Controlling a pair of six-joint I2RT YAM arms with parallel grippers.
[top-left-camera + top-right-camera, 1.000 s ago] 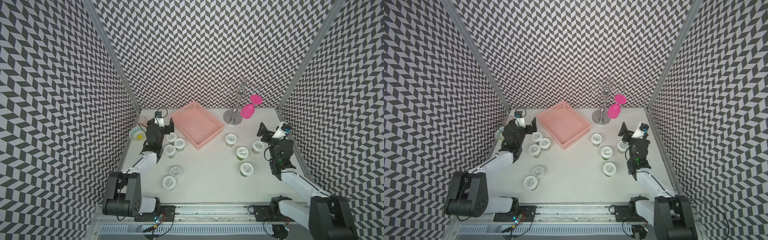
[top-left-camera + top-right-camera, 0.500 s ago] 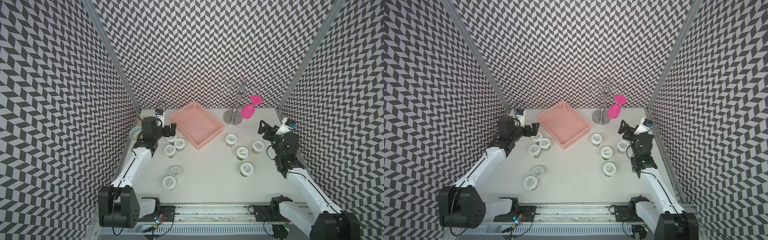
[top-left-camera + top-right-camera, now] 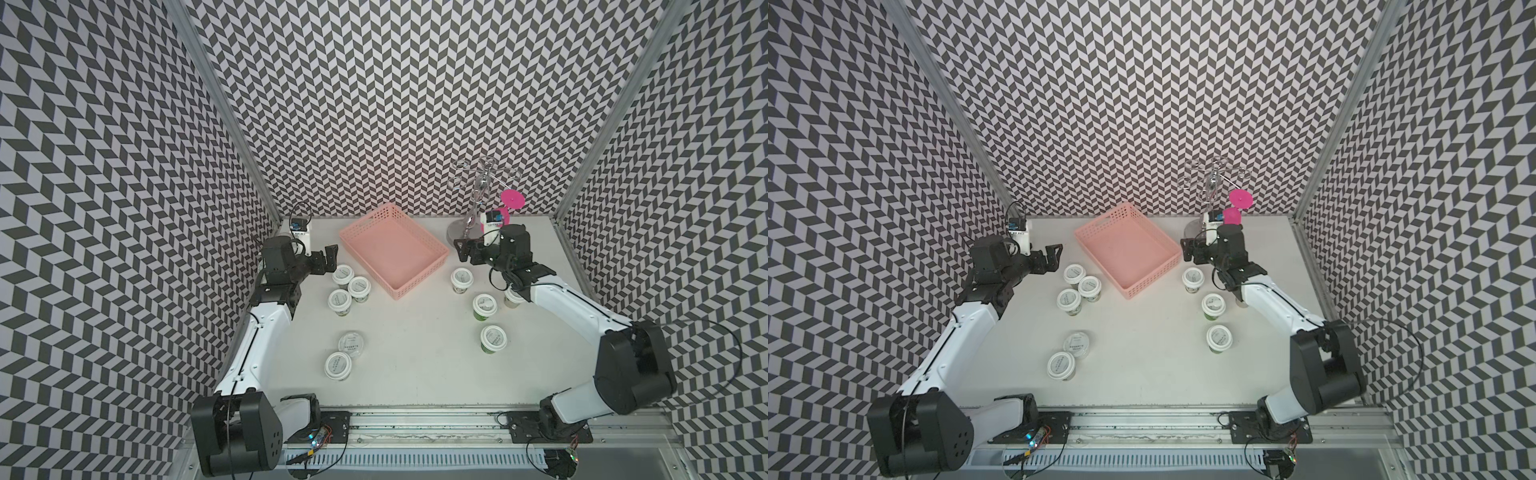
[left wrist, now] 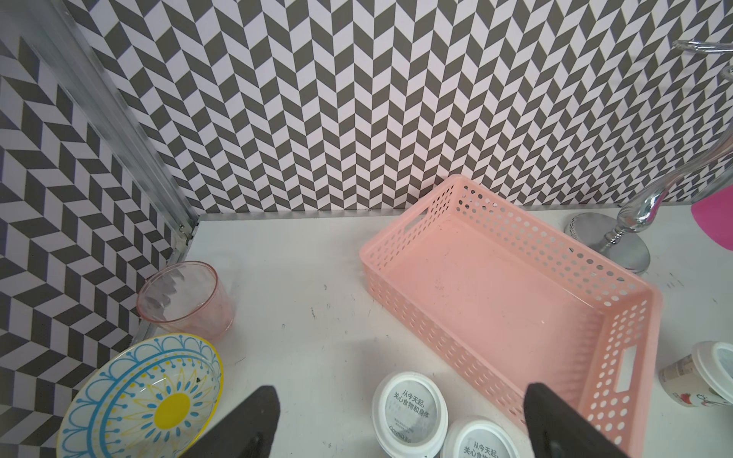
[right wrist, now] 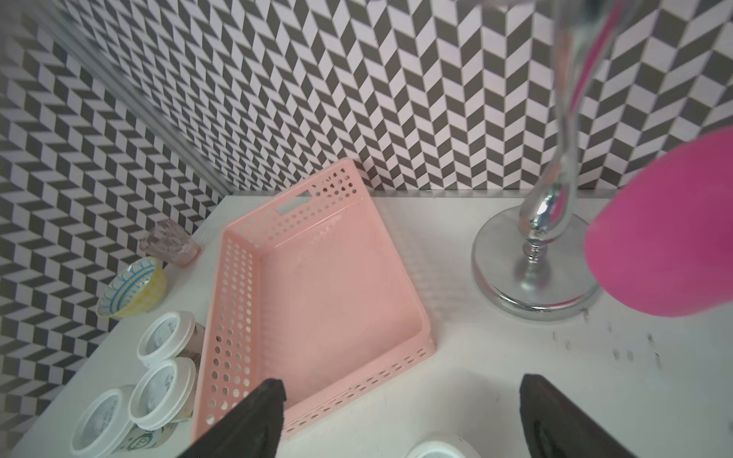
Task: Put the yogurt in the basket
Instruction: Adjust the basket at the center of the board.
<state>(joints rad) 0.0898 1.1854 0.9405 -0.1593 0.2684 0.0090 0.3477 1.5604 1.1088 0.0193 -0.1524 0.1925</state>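
The pink basket stands empty at the back middle, also in both wrist views. Three yogurt cups cluster left of it, two lie nearer the front, and several stand to its right. My left gripper is open, just above and behind the left cluster's nearest cup. My right gripper is open by the basket's right corner, with a cup just below it.
A chrome stand with a hanging pink goblet is at the back right, close behind the right gripper. A clear pinkish glass and a patterned bowl sit in the back left corner. Patterned walls enclose three sides.
My right gripper has swung left from the right wall to the basket's right corner. The left arm has stretched out, its gripper shifting slightly left by the left cups.
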